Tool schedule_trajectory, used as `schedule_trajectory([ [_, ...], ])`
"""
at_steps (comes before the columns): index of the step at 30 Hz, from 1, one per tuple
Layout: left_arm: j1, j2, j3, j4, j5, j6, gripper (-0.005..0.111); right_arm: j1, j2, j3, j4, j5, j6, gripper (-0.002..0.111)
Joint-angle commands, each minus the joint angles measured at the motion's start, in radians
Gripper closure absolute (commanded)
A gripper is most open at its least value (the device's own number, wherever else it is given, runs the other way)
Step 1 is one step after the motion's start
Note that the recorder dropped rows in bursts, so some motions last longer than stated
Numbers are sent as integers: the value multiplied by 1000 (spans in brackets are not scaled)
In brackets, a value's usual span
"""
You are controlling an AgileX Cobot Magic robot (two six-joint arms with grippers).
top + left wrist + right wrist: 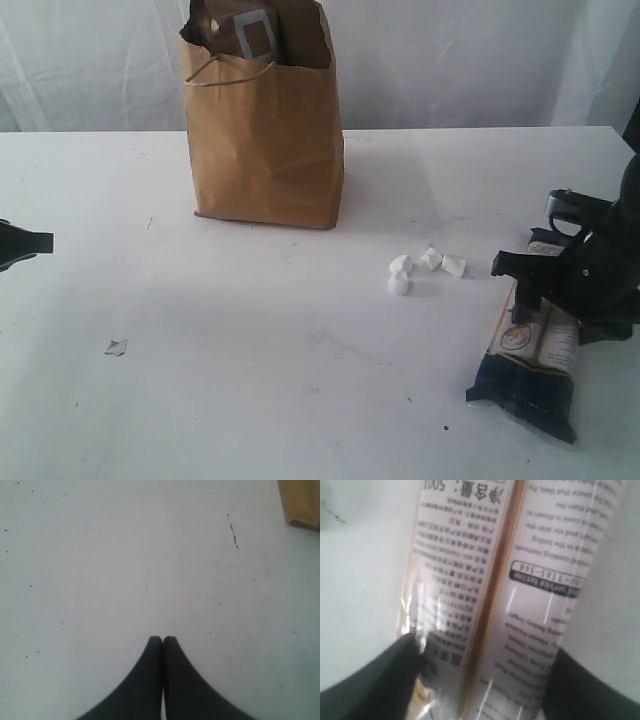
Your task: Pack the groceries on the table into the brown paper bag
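Slick-looking, probably pliable long packet [520,580] sits in my right pincer [485,650], jaws flanking its sides; whether clamped, I cannot tell.

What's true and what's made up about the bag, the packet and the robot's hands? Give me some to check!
1. The brown paper bag stands upright on the table. True.
2. The long packet is already inside the bag. False: it lies flat on the table, off to the right of the bag.
3. The left hand is wide open. False: it is shut, with nothing in it, over bare table.
4. The right hand has a finger on each side of the packet. True.
5. Some small white bits lie on the table between the bag and the packet. True.
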Motion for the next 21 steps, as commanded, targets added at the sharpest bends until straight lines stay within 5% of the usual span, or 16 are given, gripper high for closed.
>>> schedule_trajectory([
  [1,-3,-9,5,44,-36,7,107,-10,0,-2,0,-84,-28,90],
  [3,-3,-9,5,71,-75,-1,107,-10,0,-2,0,-94,-61,108],
  [14,-3,-11,5,185,-148,-120,107,-12,-17,-2,7,-32,-265,108],
  [21,-3,-91,63,209,-10,-155,107,-61,-73,-8,97,116,-582,108],
])
